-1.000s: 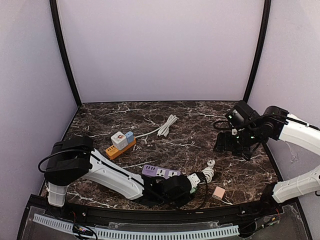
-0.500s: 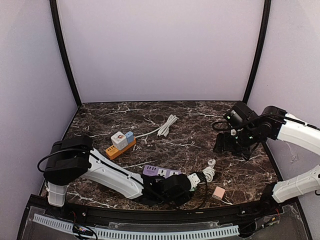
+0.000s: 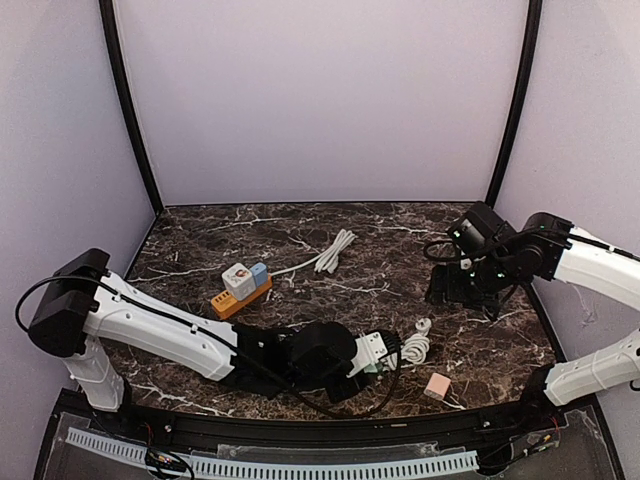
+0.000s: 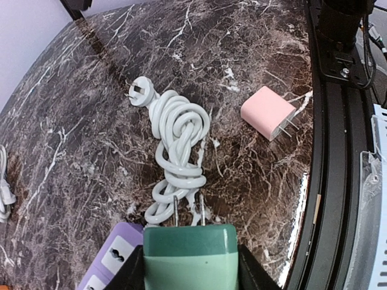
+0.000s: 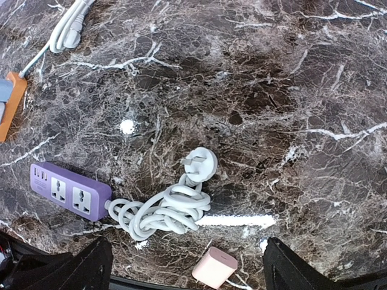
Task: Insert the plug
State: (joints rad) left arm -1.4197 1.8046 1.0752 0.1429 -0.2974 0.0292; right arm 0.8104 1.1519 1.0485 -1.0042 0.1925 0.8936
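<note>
My left gripper (image 3: 372, 352) is shut on a green two-prong plug (image 4: 189, 257), low over the table near the front edge. Its prongs point forward over the coiled white cord (image 4: 178, 151). The purple power strip (image 4: 112, 261) lies just left of the plug; it also shows in the right wrist view (image 5: 71, 194), sockets facing up. In the top view my left arm hides the strip. My right gripper (image 3: 452, 285) hangs open and empty above the table's right side, with its fingers (image 5: 91, 266) spread wide.
A pink charger (image 3: 437, 385) lies near the front right, beside the cord's white plug (image 3: 422, 326). An orange strip (image 3: 240, 290) holding a white and a blue adapter sits at left. A loose white cable (image 3: 335, 250) lies further back.
My left arm has changed pose, its shoulder swinging out to the left. The gripper with the green plug shifted slightly left and now covers the purple strip in the top view. The right arm barely moved.
</note>
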